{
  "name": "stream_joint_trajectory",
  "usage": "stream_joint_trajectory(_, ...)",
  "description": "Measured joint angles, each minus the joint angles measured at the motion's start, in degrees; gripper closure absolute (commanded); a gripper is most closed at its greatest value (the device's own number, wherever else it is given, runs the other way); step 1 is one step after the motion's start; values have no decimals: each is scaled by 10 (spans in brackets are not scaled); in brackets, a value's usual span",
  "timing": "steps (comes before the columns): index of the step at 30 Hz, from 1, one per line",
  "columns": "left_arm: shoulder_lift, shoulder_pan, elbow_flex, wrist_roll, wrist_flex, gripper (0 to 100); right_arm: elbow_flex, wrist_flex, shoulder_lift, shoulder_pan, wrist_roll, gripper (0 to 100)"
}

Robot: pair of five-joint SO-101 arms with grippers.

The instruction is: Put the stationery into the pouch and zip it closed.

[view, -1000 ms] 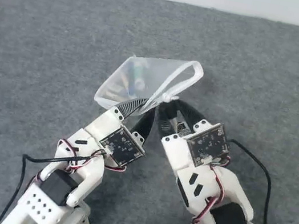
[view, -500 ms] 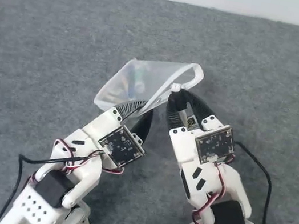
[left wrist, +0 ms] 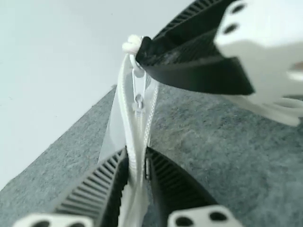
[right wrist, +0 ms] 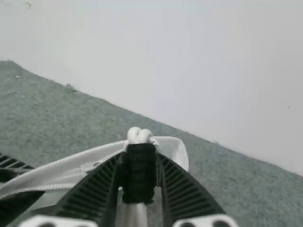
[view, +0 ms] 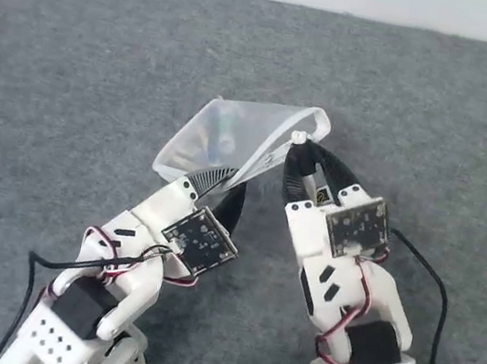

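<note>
The translucent pouch (view: 247, 136) hangs lifted above the grey carpet, held between both arms. Stationery (view: 226, 128) shows faintly through its wall. My left gripper (view: 227, 182) is shut on the pouch's near zipper edge; in the left wrist view its fingers (left wrist: 137, 165) pinch the white zipper band (left wrist: 131, 118). My right gripper (view: 297, 160) is shut on the zipper pull (view: 299, 138) near the pouch's far right corner. The right wrist view has the pull's white knot (right wrist: 140, 136) sticking out above the right gripper (right wrist: 139, 161). The left wrist view also catches the right gripper (left wrist: 144, 49) on the knot (left wrist: 131, 45).
Grey carpet (view: 75, 67) covers the table on all sides. A white wall (right wrist: 189, 56) runs along the far edge. A black cable (view: 433, 282) trails beside the right arm.
My right gripper has slid the zipper pull along the pouch's top, away from the left gripper toward the far right corner. The left gripper kept its hold and barely shifted.
</note>
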Motion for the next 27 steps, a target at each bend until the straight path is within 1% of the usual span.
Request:
stream_joint_trajectory(7, 0, -19, -4, -5, 8, 991, 0, -56, 78, 39, 0, 993)
stream_joint_trajectory(16, 0, -21, -4, -6, 9, 991, -1, -60, 80, 41, 0, 993)
stream_joint_trajectory(22, 0, -21, -4, -19, 9, 991, -1, -76, 81, 42, 0, 993)
stream_joint_trajectory(27, 0, -21, -4, -19, 9, 991, -1, -76, 81, 62, 0, 993)
